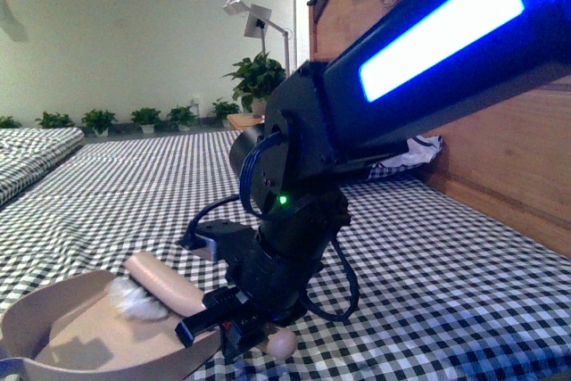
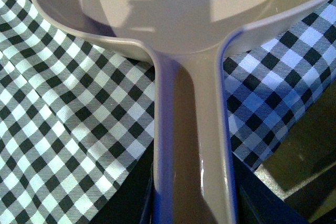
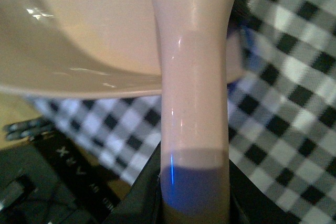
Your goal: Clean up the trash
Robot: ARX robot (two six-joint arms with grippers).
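The beige dustpan (image 1: 71,332) rests on the checked bed at the lower left. Its handle (image 2: 191,140) runs between the jaws of my left gripper (image 2: 191,205), which is shut on it. A pale pink brush (image 1: 165,285) lies slanted over the pan's rim. My right gripper (image 1: 234,320) is shut on its handle (image 3: 194,77), seen close in the right wrist view (image 3: 194,198) with the pan's wall (image 3: 79,40) beside it. The trash (image 1: 134,299), a small white crumpled wad, sits just inside the pan's mouth under the brush head. The pan's floor in the left wrist view (image 2: 210,3) shows only shadow.
The black-and-white checked bedspread (image 1: 428,283) stretches ahead, with a wooden headboard (image 1: 508,167) along the right. A white printed pillow (image 1: 419,153) lies against it. A second bed (image 1: 27,153), potted plants (image 1: 98,120) and a floor lamp (image 1: 254,20) stand farther off. Dark floor (image 2: 299,166) shows past the bed's edge.
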